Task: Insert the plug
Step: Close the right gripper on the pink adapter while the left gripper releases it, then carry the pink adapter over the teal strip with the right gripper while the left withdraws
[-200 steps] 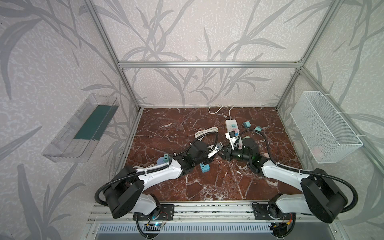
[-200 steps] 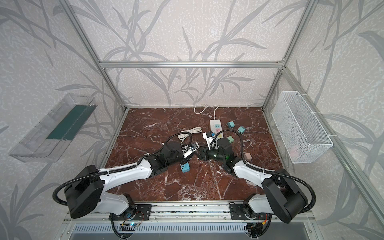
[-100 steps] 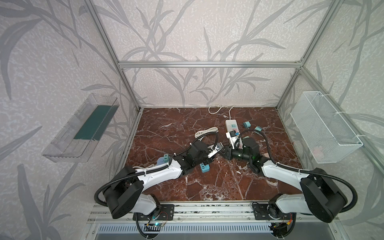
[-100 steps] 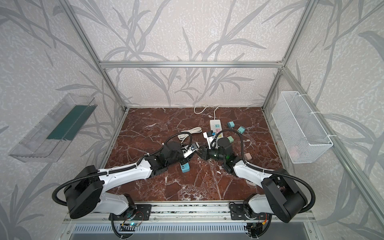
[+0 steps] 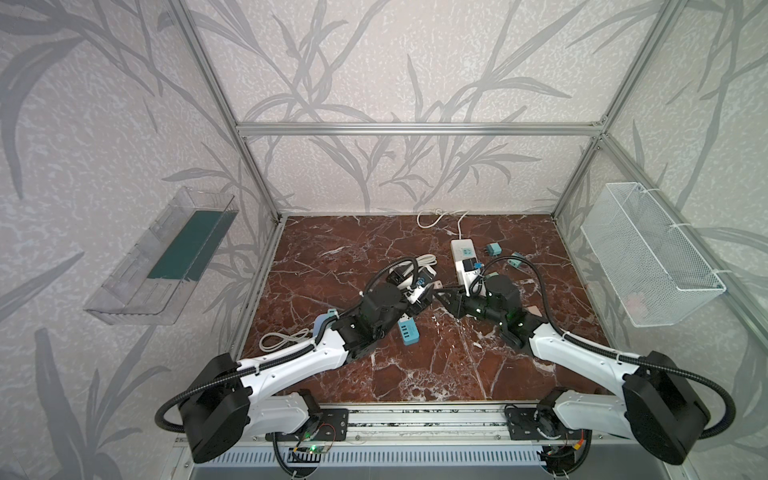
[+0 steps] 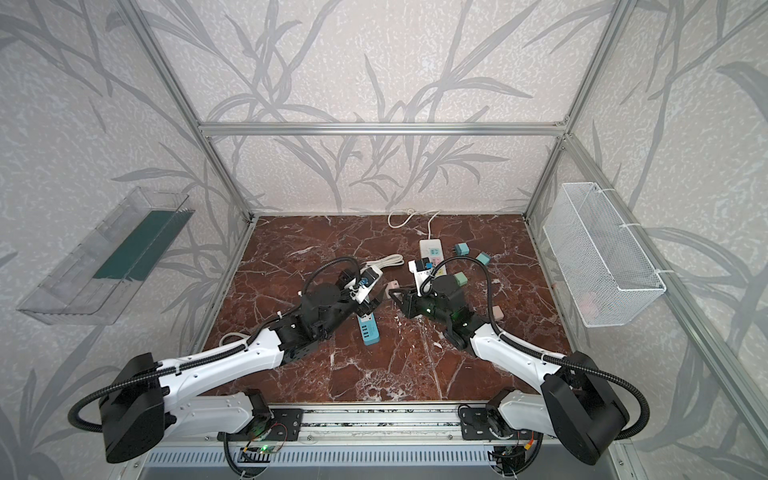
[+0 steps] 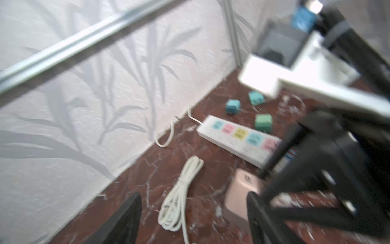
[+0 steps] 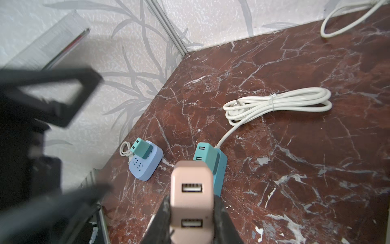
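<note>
The pink USB charger (image 8: 191, 177), pinched in the right hand (image 8: 191, 203), may snag the spread left hand (image 7: 193, 211) at nine o'clock and twist.

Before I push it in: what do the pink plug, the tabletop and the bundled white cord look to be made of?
Pink plug: likely moulded plastic, matte, smooth rounded edges with soft highlights.
Tabletop: red-brown marble look with white veins, slightly glossy; stone or printed laminate, cannot tell.
White cord: probably rubbery plastic sheath, smooth, faint sheen.

L arm (image 5: 291, 368), R arm (image 5: 575, 360): white shells, blk joints, ribbed blk cables (image 5: 160, 417), prob. zip-tied.
</note>
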Robot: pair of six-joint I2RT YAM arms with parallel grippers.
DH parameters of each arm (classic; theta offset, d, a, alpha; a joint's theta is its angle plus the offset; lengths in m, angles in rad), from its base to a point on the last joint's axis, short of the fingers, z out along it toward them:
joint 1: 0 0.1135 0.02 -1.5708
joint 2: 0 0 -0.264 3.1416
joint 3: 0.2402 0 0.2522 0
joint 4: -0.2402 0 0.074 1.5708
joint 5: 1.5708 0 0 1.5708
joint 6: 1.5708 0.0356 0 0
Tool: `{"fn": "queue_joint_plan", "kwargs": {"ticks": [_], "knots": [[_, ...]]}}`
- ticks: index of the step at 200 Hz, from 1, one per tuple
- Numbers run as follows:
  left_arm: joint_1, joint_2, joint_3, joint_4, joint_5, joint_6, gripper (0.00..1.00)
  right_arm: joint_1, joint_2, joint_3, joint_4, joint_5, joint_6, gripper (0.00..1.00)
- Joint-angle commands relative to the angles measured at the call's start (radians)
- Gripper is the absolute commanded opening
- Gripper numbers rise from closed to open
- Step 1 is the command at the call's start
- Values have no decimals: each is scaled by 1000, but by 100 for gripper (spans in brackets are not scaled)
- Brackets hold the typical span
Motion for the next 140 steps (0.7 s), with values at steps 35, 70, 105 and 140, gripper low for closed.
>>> {"fn": "queue_joint_plan", "kwargs": {"ticks": [35,70,105,140], "knots": [[47,3,95,28,-686,-254,98,265,128,173,-326,453,-86,0],[104,-56,121,-206,-579,-527,98,293,239,270,-411,511,-34,0],[134,-97,104,-195,-578,-547,98,296,311,327,-465,534,-3,0],[145,-110,93,-179,-569,-542,98,302,356,345,-444,512,13,0]]}}
